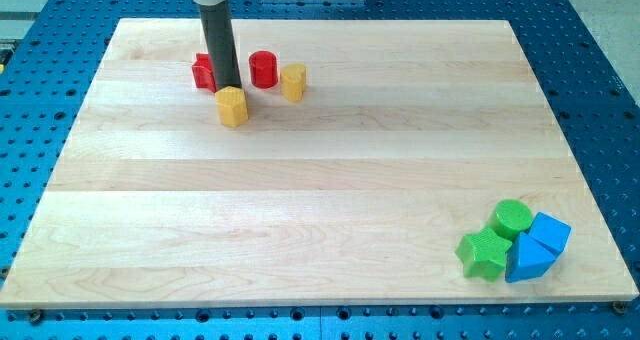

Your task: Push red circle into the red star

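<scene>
The red circle (pixel 263 69) stands near the view's top left on the wooden board. The red star (pixel 204 73) lies to its left, partly hidden behind the dark rod. My tip (pixel 225 85) is between the two red blocks, just right of the star and left of the circle, right behind a yellow block (pixel 232 107). The circle and star are apart, with the rod between them.
A second yellow block (pixel 293 82) sits just right of the red circle. At the view's bottom right are a green circle (pixel 512 218), a green star (pixel 485 252), a blue block (pixel 549 233) and a blue triangle (pixel 527 261) clustered together. The wooden board (pixel 320 190) lies on a blue perforated table.
</scene>
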You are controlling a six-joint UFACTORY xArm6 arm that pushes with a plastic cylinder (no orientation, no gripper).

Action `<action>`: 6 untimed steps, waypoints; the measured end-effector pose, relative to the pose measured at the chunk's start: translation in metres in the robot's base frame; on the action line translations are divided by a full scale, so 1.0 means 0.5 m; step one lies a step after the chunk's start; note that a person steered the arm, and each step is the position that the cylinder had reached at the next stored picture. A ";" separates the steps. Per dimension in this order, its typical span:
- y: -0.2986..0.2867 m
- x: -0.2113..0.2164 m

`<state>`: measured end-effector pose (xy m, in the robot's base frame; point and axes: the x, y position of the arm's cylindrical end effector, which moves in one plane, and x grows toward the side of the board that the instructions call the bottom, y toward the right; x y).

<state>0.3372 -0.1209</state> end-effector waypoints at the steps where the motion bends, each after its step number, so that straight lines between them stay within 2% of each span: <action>1: 0.003 0.017; 3: 0.177 0.013; 5: 0.151 -0.022; 6: 0.213 -0.047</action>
